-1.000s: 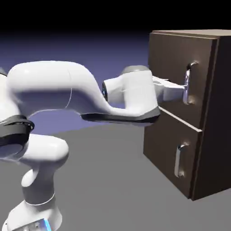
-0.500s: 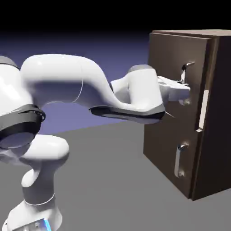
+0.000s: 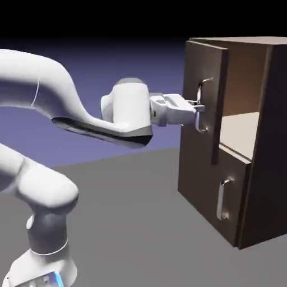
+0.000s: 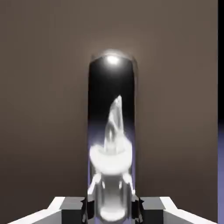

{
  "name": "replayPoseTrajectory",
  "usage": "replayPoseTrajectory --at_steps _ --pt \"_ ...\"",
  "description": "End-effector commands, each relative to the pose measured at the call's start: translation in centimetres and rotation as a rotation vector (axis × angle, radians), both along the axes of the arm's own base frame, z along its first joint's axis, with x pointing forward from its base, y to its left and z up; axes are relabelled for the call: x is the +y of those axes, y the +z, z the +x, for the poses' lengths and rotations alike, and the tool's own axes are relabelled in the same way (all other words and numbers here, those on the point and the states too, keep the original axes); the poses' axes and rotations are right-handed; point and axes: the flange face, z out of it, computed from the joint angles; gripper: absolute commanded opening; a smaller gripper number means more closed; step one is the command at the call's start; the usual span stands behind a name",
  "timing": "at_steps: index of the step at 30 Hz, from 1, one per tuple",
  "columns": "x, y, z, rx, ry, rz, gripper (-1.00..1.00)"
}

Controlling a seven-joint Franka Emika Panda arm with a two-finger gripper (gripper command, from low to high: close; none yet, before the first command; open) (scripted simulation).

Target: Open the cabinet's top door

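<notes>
We have the gripper (image 3: 197, 110) clamped on the handle (image 3: 201, 105) of the top door (image 3: 204, 101), and the hand view confirms it: the silver bar fills the gap between the two fingertips (image 4: 65, 205) with dark wood behind it. The cabinet (image 3: 263, 140) stands at the exterior view's right, and its upper door stands swung well out from the front, showing the lighter tan inside (image 3: 241, 132); the lower door (image 3: 216, 199) is shut. To do this step well, we judge that we should pull along the arc the door makes about its hinge, letting the wrist turn with the panel rather than dragging straight back, which could twist the bar out of the jaws. We keep the grip firm and the motion smooth until the opening is wide.
</notes>
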Motion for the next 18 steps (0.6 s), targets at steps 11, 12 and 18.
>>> replayPoseTrajectory --at_steps 11,12,18 --pt "5.7 0.0 -5.4 -0.002 -0.208 0.006 -1.00" --pt "6.3 0.0 -5.9 -0.002 -0.228 0.006 -1.00" --pt "10.2 0.0 -8.4 -0.002 -0.350 0.005 -1.00"
